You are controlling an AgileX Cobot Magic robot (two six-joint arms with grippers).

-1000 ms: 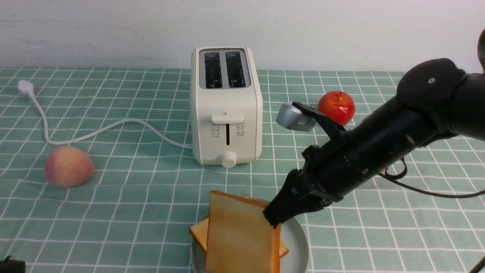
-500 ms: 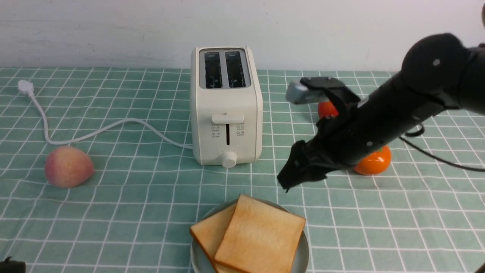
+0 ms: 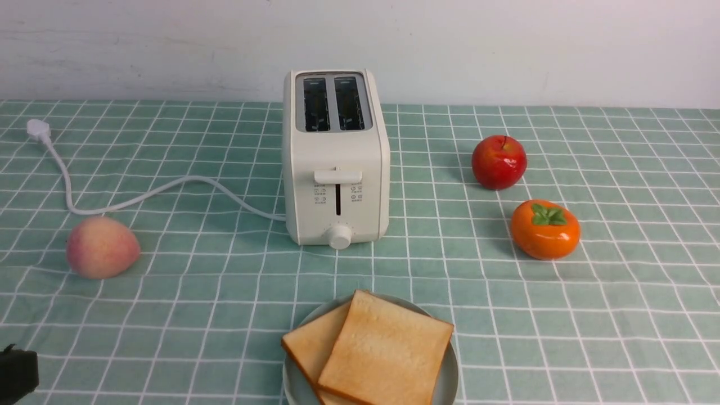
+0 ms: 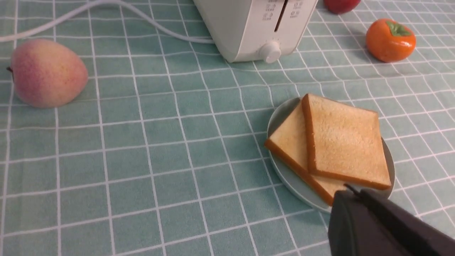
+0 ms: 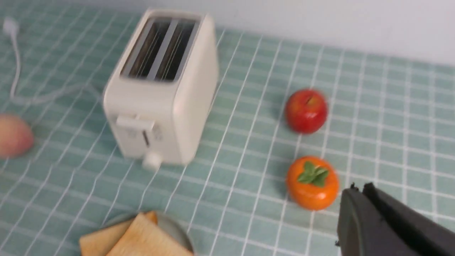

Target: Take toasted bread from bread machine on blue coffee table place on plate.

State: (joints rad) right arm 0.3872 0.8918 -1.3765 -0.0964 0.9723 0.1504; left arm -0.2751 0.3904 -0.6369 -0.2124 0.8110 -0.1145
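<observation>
Two slices of toasted bread lie flat on the plate (image 3: 449, 381) at the near edge of the blue coffee table (image 3: 619, 315). The upper slice (image 3: 385, 349) overlaps the lower slice (image 3: 308, 344). The bread machine (image 3: 336, 157) stands behind them with both slots empty. In the left wrist view my left gripper (image 4: 353, 190) is shut and empty, held high above the table, away from the toasted bread (image 4: 344, 142) and plate (image 4: 291, 182). My right gripper (image 5: 360, 188) is shut and empty, raised high and drawn back, away from the bread machine (image 5: 163, 92).
A peach (image 3: 101, 247) lies left of the bread machine. Its white cord (image 3: 140, 194) runs to a plug (image 3: 38, 130) at the far left. A red apple (image 3: 499, 161) and an orange persimmon (image 3: 544, 229) sit on the right. A white wall backs the table.
My right gripper let go of the second slice, which fell flat over the first on the plate. The right arm then rose, drew back out of the front view, and its jaws shut.
</observation>
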